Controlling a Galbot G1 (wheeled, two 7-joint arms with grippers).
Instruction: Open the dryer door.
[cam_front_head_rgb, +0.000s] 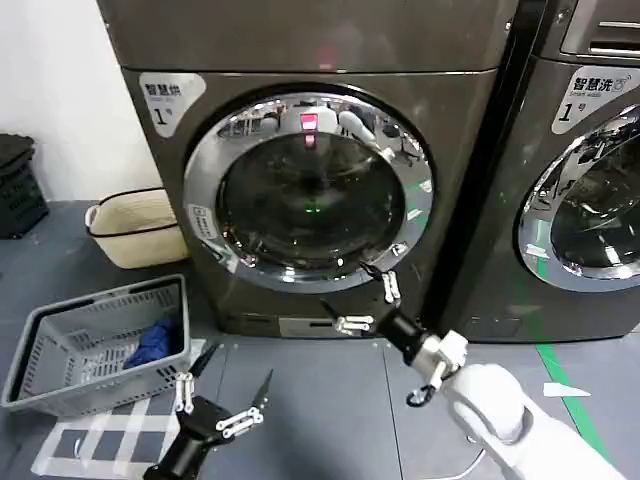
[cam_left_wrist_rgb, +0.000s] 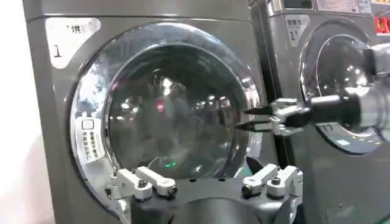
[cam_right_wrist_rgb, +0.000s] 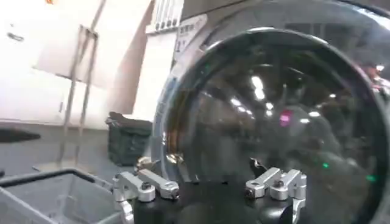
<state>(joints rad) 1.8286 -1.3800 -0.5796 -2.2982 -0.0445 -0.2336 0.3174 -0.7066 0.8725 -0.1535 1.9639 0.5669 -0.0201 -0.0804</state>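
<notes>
The dark grey dryer marked 1 has a round glass door (cam_front_head_rgb: 310, 190) in a chrome ring, lying flat against the front panel. My right gripper (cam_front_head_rgb: 346, 290) is open at the ring's lower right edge, with one fingertip close to the rim and nothing held. In the left wrist view the door (cam_left_wrist_rgb: 170, 109) faces me, and the right gripper (cam_left_wrist_rgb: 248, 118) reaches to its right rim. The right wrist view looks across the glass (cam_right_wrist_rgb: 274, 103) from close up, between open fingers (cam_right_wrist_rgb: 259, 167). My left gripper (cam_front_head_rgb: 236, 372) hangs open and empty, low over the floor in front of the dryer.
A grey plastic basket (cam_front_head_rgb: 60, 375) with a blue cloth stands on the floor at the left, over a checked mat (cam_front_head_rgb: 100, 435). A beige basket (cam_front_head_rgb: 135, 225) and a black crate (cam_front_head_rgb: 15, 185) sit by the wall. A second machine (cam_front_head_rgb: 590, 190) adjoins on the right.
</notes>
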